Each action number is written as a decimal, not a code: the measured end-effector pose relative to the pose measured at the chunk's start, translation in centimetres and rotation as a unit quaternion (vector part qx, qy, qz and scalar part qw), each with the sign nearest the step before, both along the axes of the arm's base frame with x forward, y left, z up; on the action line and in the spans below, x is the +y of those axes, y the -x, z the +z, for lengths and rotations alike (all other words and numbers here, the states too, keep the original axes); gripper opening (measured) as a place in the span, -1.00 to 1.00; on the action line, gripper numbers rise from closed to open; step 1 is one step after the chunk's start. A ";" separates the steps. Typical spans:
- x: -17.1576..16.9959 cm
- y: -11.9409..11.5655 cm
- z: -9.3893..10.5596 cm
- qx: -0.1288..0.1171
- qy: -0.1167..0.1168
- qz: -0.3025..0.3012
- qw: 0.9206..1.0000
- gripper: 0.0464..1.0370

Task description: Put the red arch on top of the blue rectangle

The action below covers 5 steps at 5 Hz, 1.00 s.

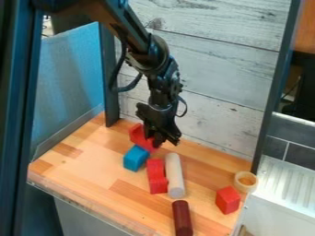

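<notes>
We see the black gripper (161,139) hanging down over the back half of the wooden tabletop (92,168), close in front of the plank wall (215,69). The red arch (139,134) is right at the gripper, on its left side in our view, partly hidden by it. We cannot tell how the jaws stand, nor whether they hold the arch. The blue block (135,158) sits just in front of the arch; we cannot tell if the two touch.

Room is tight on the near side of the gripper. The red pieces (157,176) lie end to end just right of the blue block, with the pale cylinder (175,175) lying close along their right side. The dark red cylinder (182,218) lies in front of the pale one, near the tabletop's front edge.

To the left of the blue block, we have a broad stretch of wood reaching to the blue panel (71,78). Another wide stretch runs between the pale cylinder and the red cube (227,199), which is near the right edge. The small round ring (246,181) sits just behind the cube, right by that edge, near the foot of the dark post (276,87).
</notes>
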<state>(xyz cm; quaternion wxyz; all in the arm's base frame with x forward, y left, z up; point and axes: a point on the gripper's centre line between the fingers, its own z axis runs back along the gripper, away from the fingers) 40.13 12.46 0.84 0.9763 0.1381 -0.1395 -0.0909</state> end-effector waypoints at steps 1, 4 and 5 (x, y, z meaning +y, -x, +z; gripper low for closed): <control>0.1 -0.1 -0.1 0.009 0.004 0.011 1.000 -0.61; 0.8 0.1 -0.3 0.016 -0.006 0.042 0.999 -0.61; 1.4 0.2 -0.3 0.014 -0.011 0.051 0.999 -0.61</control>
